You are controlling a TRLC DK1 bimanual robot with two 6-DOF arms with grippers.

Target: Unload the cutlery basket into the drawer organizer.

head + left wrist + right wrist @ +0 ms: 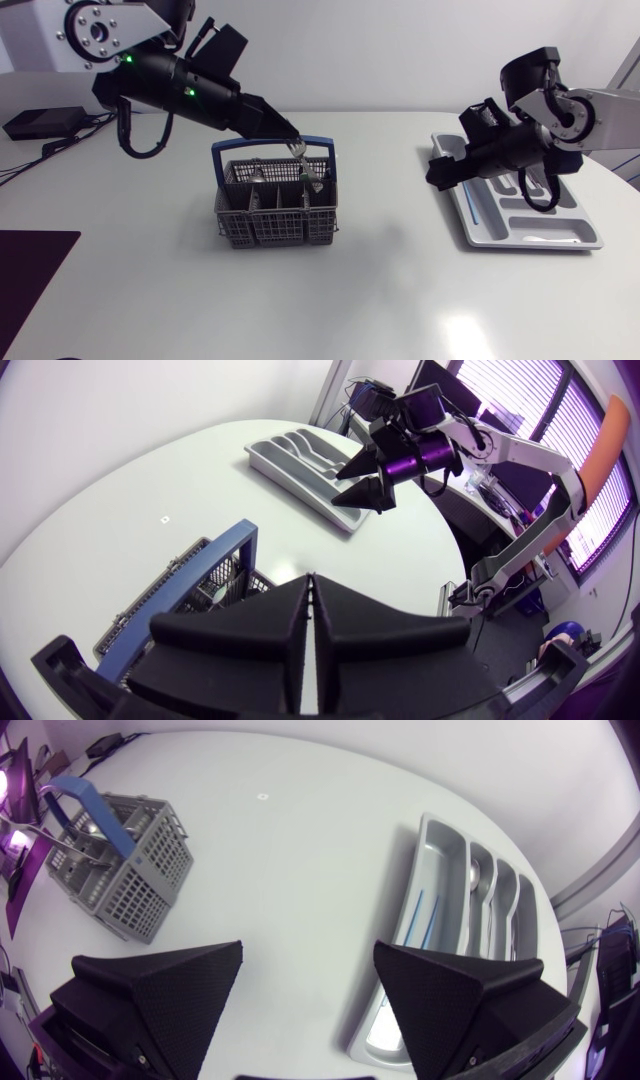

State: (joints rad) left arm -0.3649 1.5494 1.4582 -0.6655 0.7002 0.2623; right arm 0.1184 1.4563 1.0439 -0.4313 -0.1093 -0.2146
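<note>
The grey cutlery basket (275,205) with a blue handle (320,143) stands left of the table's middle, with silver cutlery (311,181) upright in its far right compartments. My left gripper (293,143) is over the basket by the handle, shut on the top of one silver piece. In the left wrist view its fingers (300,622) are pressed together above the basket (170,595), and the held piece is hidden. The grey drawer organizer (530,243) lies at the right. My right gripper (437,173) hangs open and empty over the organizer's left edge (395,920).
The organizer holds a spoon (473,878) and a thin blue-edged item (420,915). My right gripper (345,488) and the organizer (262,458) show ahead of my left gripper. A black box with cables (40,122) sits at the far left. A dark mat (25,270) lies at the near left.
</note>
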